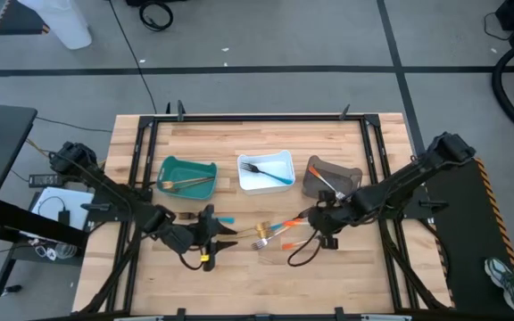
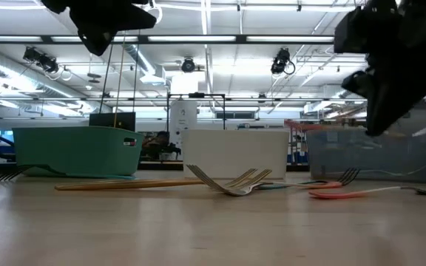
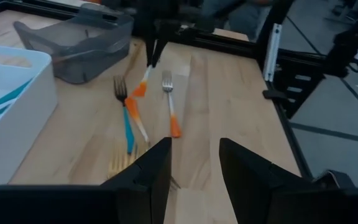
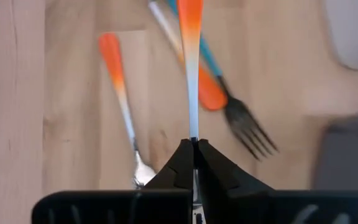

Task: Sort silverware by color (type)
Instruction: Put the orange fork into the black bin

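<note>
Orange-handled utensil [image 4: 190,37] pinched in right gripper [image 4: 193,144], above table centre; left gripper [image 3: 194,163] part open, empty; teal bin [image 1: 169,168], white bin [image 1: 286,159], grey bin [image 1: 353,173] partly filled; orange-handled fork [image 3: 171,102], blue-handled fork [image 3: 125,112] unsorted.

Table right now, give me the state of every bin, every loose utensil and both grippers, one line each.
Teal bin: holds gold utensils.
White bin: holds a dark fork.
Grey bin: holds one utensil.
Right gripper: shut on an orange-handled piece.
Second orange-handled fork: lying flat on the table.
Blue-handled fork: lying flat.
Gold fork: lying flat.
Left gripper: open, empty.
</note>
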